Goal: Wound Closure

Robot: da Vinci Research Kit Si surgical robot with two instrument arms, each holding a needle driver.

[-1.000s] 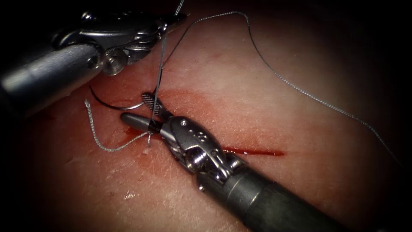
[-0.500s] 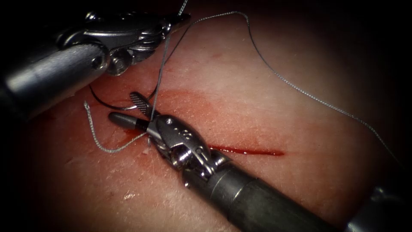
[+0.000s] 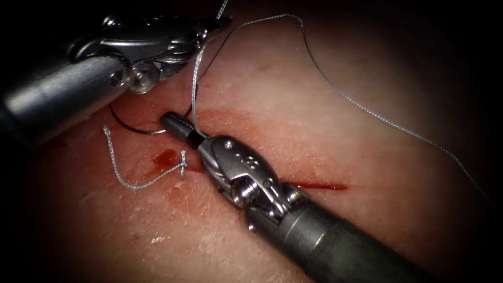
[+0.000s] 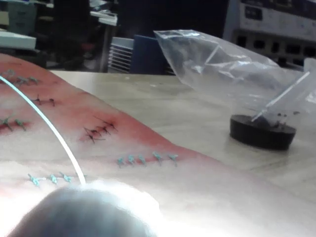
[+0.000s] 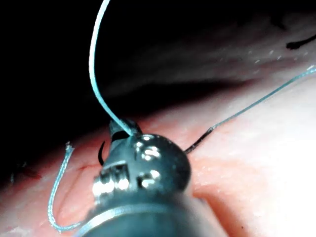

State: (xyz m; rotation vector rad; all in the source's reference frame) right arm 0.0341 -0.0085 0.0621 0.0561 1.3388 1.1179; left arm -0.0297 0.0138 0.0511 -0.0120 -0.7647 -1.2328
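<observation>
On the tissue (image 3: 325,131) the needle (image 3: 131,127) lies crosswise; both grippers clench thread (image 3: 195,89).

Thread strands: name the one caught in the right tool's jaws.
The thick strand running from the left tool down into the right tool's shut jaws. The short tail lies loose left; the long thin strand trails right.

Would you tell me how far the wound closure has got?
Done: one stitch sits at the cut's left end, short tail beside it. In hand: left tool and right tool are each shut on the thread; the needle lies loose on the tissue. Left: the cut to the right is open.
</observation>
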